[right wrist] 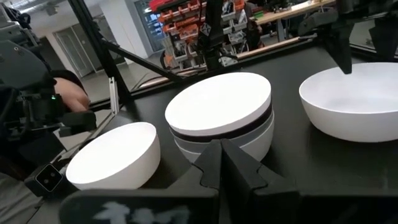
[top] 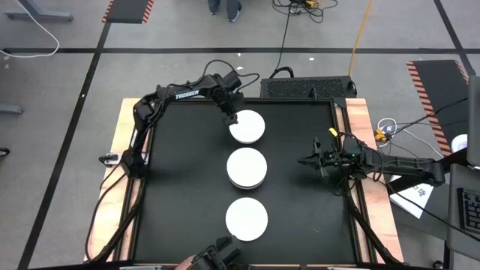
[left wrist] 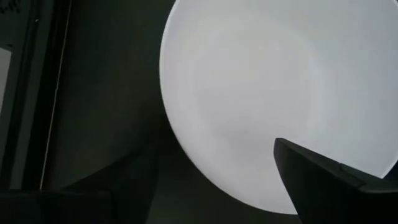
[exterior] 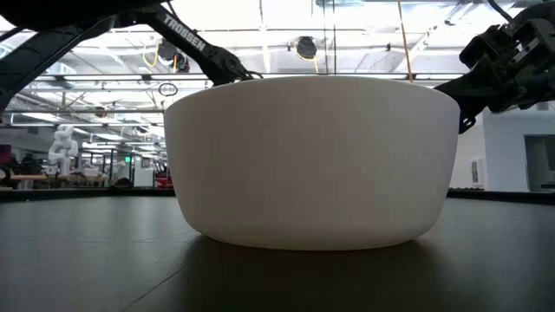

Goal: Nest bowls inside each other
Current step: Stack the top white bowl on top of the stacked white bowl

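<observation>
So the left hand (top: 231,118) is right over the rim of the far white bowl (top: 247,127), at 12 o'clock on the tabletop (top: 180,180). In its wrist view the fingers are spread wide, one over the bowl's inside and one outside, nothing gripped yet. Looks like the pick-up step to me: straddle the wall, pinch, lift.

Middle of the tabletop holds the stack (top: 247,167), a white bowl on top with a black one and a pale one under it, seen in the right wrist view (right wrist: 221,115). The near white bowl (top: 247,219) sits alone at 6 o'clock. The three spots are well apart, in a line.

Next move, I'd guess: close on the rim squarely, then carry the bowl toward the middle and drop it centred into the stack.

The right hand (top: 315,160) waits at 3 o'clock with its fingers pressed together, empty.

The tabletop is a matte black mat on a wooden frame. Beyond it is a grey floor with hazard stripes, loose cables, shelving, and a person's hand (right wrist: 69,93) at the near edge.
</observation>
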### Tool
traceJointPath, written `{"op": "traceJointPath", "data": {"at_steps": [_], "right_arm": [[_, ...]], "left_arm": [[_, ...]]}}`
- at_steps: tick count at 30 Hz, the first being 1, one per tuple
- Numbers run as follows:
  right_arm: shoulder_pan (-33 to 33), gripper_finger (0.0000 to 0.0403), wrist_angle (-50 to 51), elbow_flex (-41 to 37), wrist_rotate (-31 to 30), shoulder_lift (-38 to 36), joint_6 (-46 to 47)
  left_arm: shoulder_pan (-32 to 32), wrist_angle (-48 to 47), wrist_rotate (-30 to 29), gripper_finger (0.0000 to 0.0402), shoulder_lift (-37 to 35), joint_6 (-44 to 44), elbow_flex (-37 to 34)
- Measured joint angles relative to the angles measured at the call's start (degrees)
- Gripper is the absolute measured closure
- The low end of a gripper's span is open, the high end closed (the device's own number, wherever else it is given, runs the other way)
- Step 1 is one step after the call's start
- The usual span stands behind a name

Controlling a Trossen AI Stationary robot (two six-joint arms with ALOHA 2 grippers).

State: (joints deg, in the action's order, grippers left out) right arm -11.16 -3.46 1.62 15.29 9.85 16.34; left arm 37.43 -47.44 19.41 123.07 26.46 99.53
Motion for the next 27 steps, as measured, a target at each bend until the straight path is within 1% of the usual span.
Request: {"op": "traceJointPath", "data": {"at_steps": [12,21,27], "right_arm": [[0.0,0.0403,1.6,0.0,0.0,0.1,-0.1],[0.0,0.0403,1.2,-0.5,0.0,0.1,-0.1],[0.0,0.0403,1.2,-0.5,0.0,0.1,-0.1]], "left_arm": [[0.0,1.1,0.0,0.01,0.0,2.6,0.0],[0.0,1.0,0.0,0.0101,0.0,11.7,0.0],[0.0,1.1,0.0,0.0101,0.0,12.8,0.0]]}}
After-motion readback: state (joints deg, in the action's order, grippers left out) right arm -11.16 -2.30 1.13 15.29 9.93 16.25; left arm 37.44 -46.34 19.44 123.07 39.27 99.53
